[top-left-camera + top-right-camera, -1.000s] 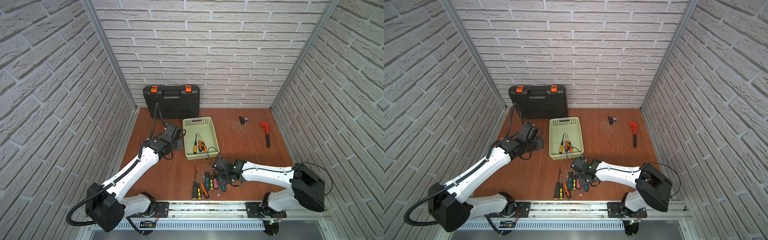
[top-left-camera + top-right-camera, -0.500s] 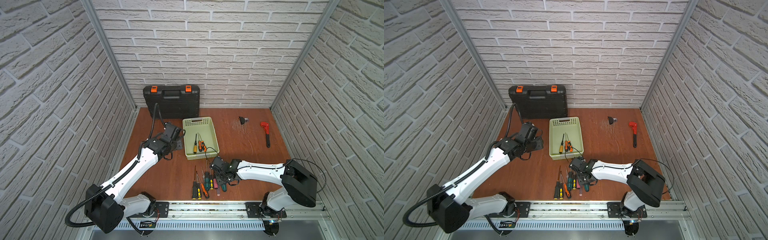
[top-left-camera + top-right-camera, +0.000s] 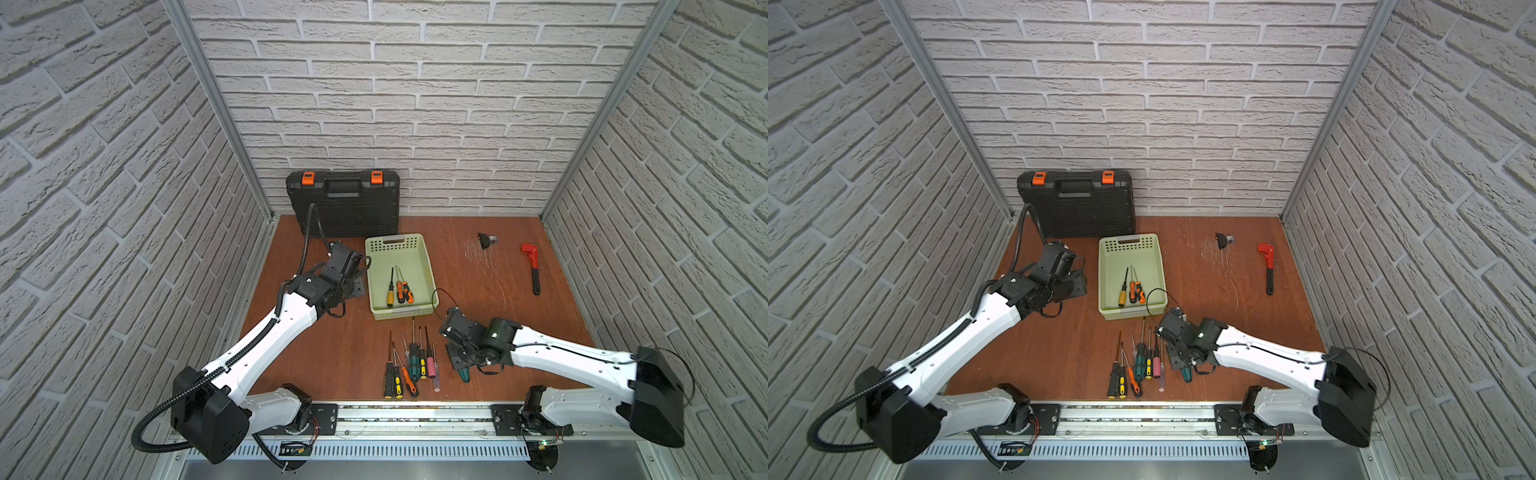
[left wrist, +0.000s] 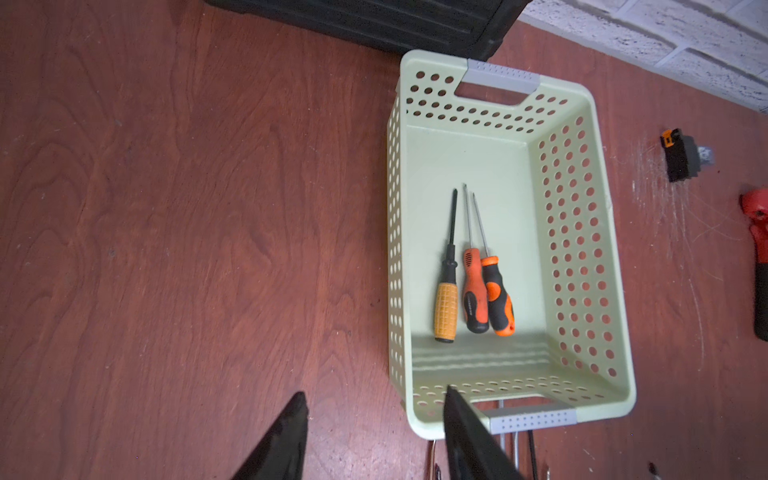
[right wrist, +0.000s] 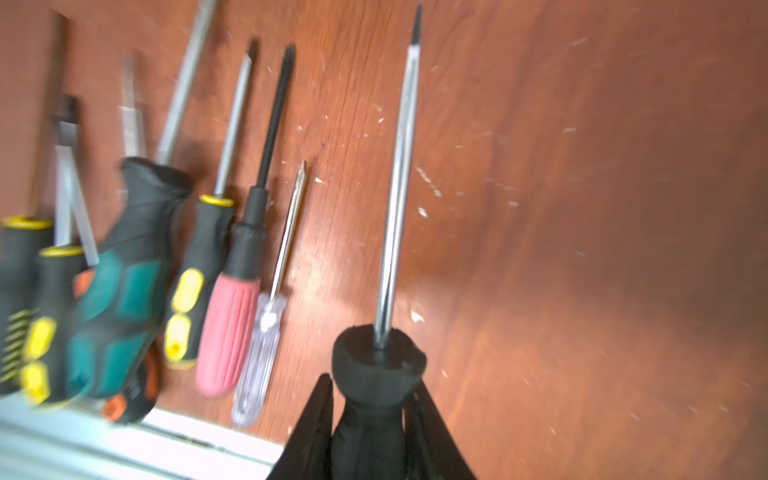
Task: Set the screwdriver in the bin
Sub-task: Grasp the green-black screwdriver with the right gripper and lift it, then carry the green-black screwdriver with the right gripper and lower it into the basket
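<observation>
The bin (image 3: 409, 259) (image 3: 1142, 257) (image 4: 465, 158) is a pale green perforated basket behind the table's middle, with three screwdrivers (image 3: 399, 286) lying in it. Low over the table in front of the bin, my right gripper (image 3: 459, 361) (image 3: 1179, 359) (image 5: 374, 382) is shut on the black-and-teal handle of a screwdriver (image 3: 464, 375) (image 5: 395, 208). Its steel shaft points ahead. My left gripper (image 3: 355, 286) (image 3: 1077, 282) (image 4: 374, 395) stands open and empty just outside the bin's left wall.
A row of several screwdrivers (image 3: 409, 365) (image 5: 224, 291) lies on the wood to the left of my right gripper, near the front rail. A black tool case (image 3: 345, 203) stands against the back wall. A red wrench (image 3: 532, 266) and a small black part (image 3: 484, 240) lie at the back right.
My right gripper has closed on the screwdriver's handle, and the right arm has shifted a little. The left arm has not moved.
</observation>
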Robot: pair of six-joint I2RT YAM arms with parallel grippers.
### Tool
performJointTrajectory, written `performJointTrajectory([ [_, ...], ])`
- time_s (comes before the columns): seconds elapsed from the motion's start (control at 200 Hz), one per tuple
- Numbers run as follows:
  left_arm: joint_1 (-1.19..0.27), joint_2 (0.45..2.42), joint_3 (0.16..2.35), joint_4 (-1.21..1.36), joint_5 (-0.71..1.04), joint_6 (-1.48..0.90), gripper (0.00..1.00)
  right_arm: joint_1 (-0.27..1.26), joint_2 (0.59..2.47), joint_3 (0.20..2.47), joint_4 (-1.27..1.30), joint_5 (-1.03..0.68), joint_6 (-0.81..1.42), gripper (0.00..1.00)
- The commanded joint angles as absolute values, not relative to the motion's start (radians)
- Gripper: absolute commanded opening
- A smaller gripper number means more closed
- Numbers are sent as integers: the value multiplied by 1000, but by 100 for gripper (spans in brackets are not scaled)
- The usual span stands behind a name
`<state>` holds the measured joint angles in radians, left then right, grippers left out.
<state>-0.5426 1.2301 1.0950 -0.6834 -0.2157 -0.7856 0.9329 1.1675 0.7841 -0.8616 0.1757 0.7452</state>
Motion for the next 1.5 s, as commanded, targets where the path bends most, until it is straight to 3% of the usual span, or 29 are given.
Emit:
performJointTrajectory([
  [0.0, -527, 1255, 1153, -642, -207, -775, 53, 927, 1041, 816, -1091, 230, 789, 6],
  [0.13, -525, 1258, 1187, -645, -201, -767, 53, 923, 944, 885, -1148, 283, 802, 6],
  [0.245, -520, 1239, 1185, -657, -207, -765, 54, 891, 981, 1016, -1117, 314, 712, 5],
  [0.535, -496, 1160, 1128, -673, -226, -776, 54, 712, 1392, 1444, -957, 159, 393, 6],
  [0.86, -479, 1063, 1041, -701, -245, -816, 54, 655, 1790, 1741, -919, 86, 258, 5],
  [1.235, -433, 1051, 1038, -699, -223, -807, 55, 637, 2078, 1893, -930, 92, 257, 6],
  [1.495, -413, 1054, 1032, -689, -209, -801, 55, 631, 2158, 1901, -914, 147, 267, 5],
])
